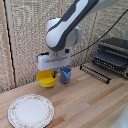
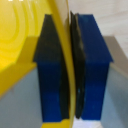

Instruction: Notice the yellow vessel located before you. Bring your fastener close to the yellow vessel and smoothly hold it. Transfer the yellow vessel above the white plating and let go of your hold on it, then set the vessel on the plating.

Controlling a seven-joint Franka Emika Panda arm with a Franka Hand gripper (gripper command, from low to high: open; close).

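1. Spanning most of the exterior view, a pale wooden plank table (image 1: 95,105) is seen, with a black wire rack (image 1: 112,57) set at the exterior view's right.
2. A large round flat white plate with a patterned rim (image 1: 31,110) is laid near the front, well apart from the bowl.
3. A white-grey block gripper with dark blue fingers (image 1: 53,73) is pinched onto a wall; its jaws are pressed against the rim from both sides.
4. A small round bright yellow plastic bowl (image 1: 46,78) is held so, tilted, just beside a blue cup (image 1: 65,75).
5. In the wrist view, the bowl's thin yellow rim (image 2: 65,60) is clamped between the blue fingers (image 2: 92,65).
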